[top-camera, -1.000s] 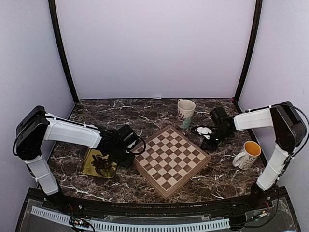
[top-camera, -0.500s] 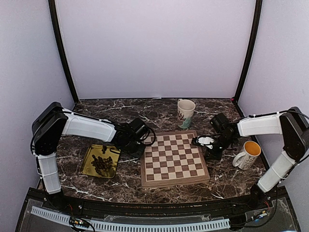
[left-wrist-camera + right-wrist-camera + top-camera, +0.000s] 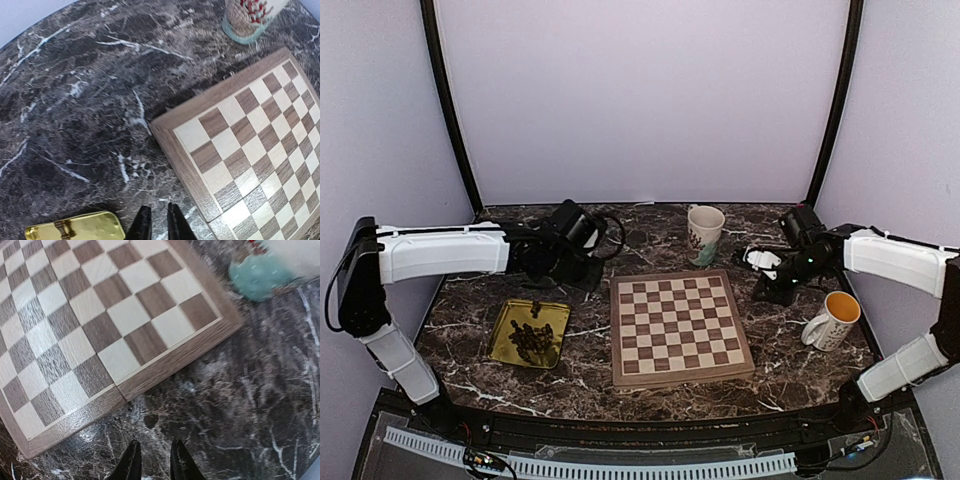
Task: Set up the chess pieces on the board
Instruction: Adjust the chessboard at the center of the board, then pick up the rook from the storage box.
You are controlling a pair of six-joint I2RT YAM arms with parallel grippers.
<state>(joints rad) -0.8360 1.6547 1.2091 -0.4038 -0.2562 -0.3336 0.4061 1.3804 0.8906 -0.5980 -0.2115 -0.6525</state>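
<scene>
The board [image 3: 680, 330] lies square at the table's middle with no pieces on it. It also shows in the left wrist view [image 3: 240, 130] and the right wrist view [image 3: 75, 315]. The chess pieces [image 3: 530, 342] lie in a dark heap in a gold tray [image 3: 510, 350] left of the board. My left gripper [image 3: 582, 270] hovers over bare marble behind the tray, off the board's far left corner; its fingers [image 3: 145, 227] are nearly together and empty. My right gripper [image 3: 775, 290] is off the board's far right corner, its fingers [image 3: 131, 465] close together and empty.
A white patterned mug [image 3: 705, 232] stands just behind the board; its base shows in both wrist views. A white mug with an orange inside [image 3: 832, 320] stands at the right. The gold tray's corner [image 3: 75, 227] lies beside my left fingers.
The board has been turned from diagonal to square. Both grippers have since drawn back from its sides, the left toward the back left, the right toward the back right.
</scene>
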